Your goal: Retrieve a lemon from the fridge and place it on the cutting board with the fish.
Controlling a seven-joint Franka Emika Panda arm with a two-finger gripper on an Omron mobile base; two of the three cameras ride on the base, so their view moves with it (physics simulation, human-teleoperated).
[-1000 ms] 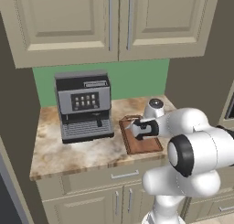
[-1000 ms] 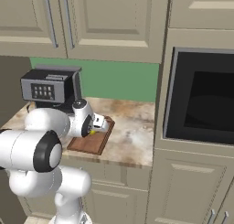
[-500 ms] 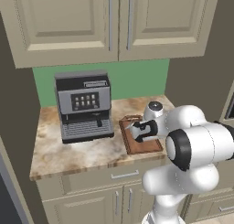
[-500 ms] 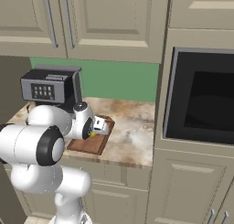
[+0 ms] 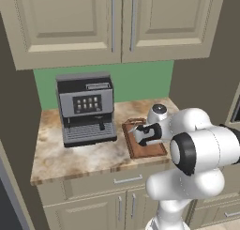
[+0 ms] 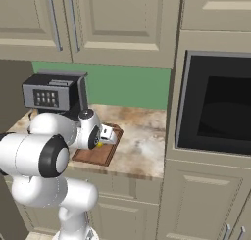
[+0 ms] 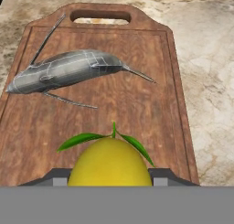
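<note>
In the left base view the white arm bends low over the marbled countertop [image 5: 84,156], its gripper [image 5: 140,134] hanging above the reddish-brown cutting board [image 5: 149,148], which lies just right of the black coffee machine [image 5: 86,109]. Beige wall cabinets [image 5: 112,25] hang above the machine.

From the right base view, the gripper [image 6: 109,135] sits over the cutting board [image 6: 100,155], with a speck of yellow lemon [image 6: 99,145] beneath it. A dark built-in oven [image 6: 218,104] stands well right of the board.

In the hand view, the lemon [image 7: 109,166], green leaves at its stem, is clasped between the two finger pads [image 7: 55,178] above the near end of the cutting board [image 7: 137,106]. The silvery fish [image 7: 68,72] lies on the board beyond the lemon, apart from it, nearer the handle slot.
</note>
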